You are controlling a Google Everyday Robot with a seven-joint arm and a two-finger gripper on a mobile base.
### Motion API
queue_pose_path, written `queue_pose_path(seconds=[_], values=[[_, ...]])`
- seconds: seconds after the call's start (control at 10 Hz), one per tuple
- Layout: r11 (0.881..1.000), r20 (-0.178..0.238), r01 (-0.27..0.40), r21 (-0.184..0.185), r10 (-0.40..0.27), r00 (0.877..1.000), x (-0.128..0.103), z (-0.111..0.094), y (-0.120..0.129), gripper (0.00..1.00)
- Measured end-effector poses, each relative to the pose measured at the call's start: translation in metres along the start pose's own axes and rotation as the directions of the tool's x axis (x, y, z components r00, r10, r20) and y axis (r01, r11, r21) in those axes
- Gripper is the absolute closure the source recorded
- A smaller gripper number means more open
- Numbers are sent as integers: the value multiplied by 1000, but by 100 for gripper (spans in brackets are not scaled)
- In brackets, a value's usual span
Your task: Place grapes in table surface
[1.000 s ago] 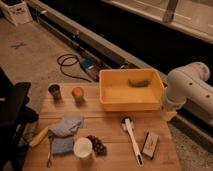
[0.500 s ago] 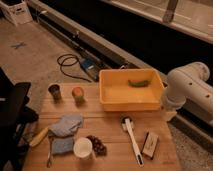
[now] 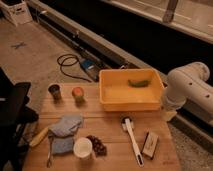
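Note:
The grapes [image 3: 96, 145], a small dark reddish-purple bunch, lie on the table surface [image 3: 110, 125] near its front edge, touching the right side of a white cup [image 3: 82, 148]. The white arm [image 3: 187, 90] shows, at the table's right edge beside the yellow bin. The gripper is in view too, and nothing holds the grapes.
A yellow bin [image 3: 131, 92] with a green item [image 3: 138, 83] stands at the back. A dark cup [image 3: 54, 91] and an orange-red fruit [image 3: 77, 93] are back left. Blue cloths [image 3: 66, 125], a banana [image 3: 39, 136], a white brush [image 3: 132, 140] and a light tan block [image 3: 149, 144] lie in front. A black chair [image 3: 12, 110] stands left.

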Motion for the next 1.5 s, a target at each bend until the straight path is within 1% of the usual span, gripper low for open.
queue_pose_path(seconds=[0.1, 0.3, 0.5, 0.6, 0.7, 0.8, 0.9, 1.0, 1.1, 1.2, 1.3, 1.4, 1.5], values=[[1000, 16, 22, -5, -22, 1000, -3, 1, 0, 35], [997, 63, 76, -13, -75, 995, -22, -1, 5, 35], [989, 132, 150, -6, -148, 980, -68, -5, 11, 35], [984, 158, 176, -3, -173, 972, -87, -6, 13, 35], [977, 189, 213, 1, -209, 960, -113, -7, 16, 35], [966, 220, 259, 3, -253, 942, -143, -7, 21, 35], [956, 240, 294, 5, -286, 927, -162, -6, 23, 35], [939, 270, 343, 11, -334, 903, -189, -6, 27, 35], [925, 294, 378, 16, -366, 883, -206, -5, 31, 35], [909, 321, 416, 20, -400, 859, -224, -4, 35, 35], [896, 343, 443, 18, -421, 839, -235, -1, 39, 35], [883, 364, 469, 3, -438, 822, -243, 4, 46, 35], [883, 363, 469, 1, -437, 823, -242, 4, 46, 35]])
